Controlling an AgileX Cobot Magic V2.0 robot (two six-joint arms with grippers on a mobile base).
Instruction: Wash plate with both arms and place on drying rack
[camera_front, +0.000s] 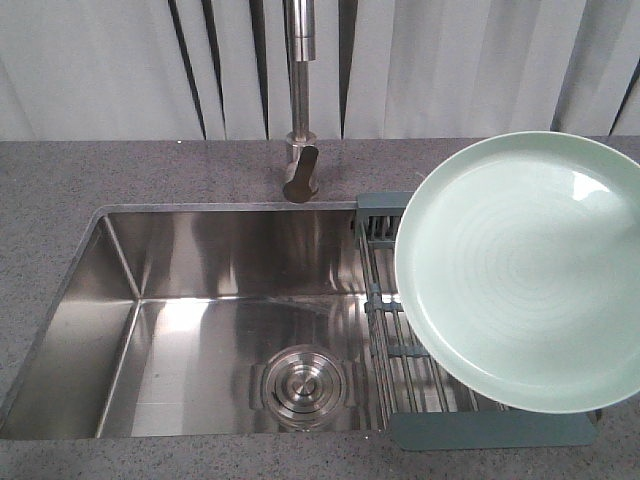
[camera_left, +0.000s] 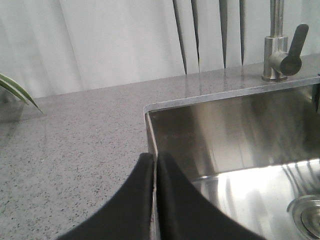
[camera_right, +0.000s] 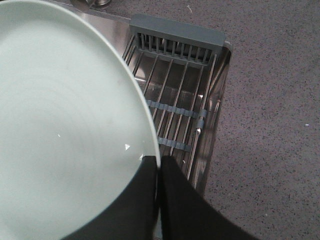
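A pale green plate (camera_front: 520, 270) hangs tilted above the drying rack (camera_front: 385, 215) at the right end of the steel sink (camera_front: 200, 300). In the right wrist view my right gripper (camera_right: 158, 162) is shut on the plate's (camera_right: 60, 125) rim, with the grey rack (camera_right: 175, 30) below and beyond it. My left gripper (camera_left: 154, 159) is shut and empty, over the sink's left rim (camera_left: 150, 125). Neither gripper shows in the front view.
The tap (camera_front: 300, 100) with its lever stands behind the sink; it also shows in the left wrist view (camera_left: 280, 50). The drain (camera_front: 303, 385) sits in the sink floor. Speckled grey counter (camera_front: 60, 190) surrounds the sink. A plant leaf (camera_left: 17, 90) is at far left.
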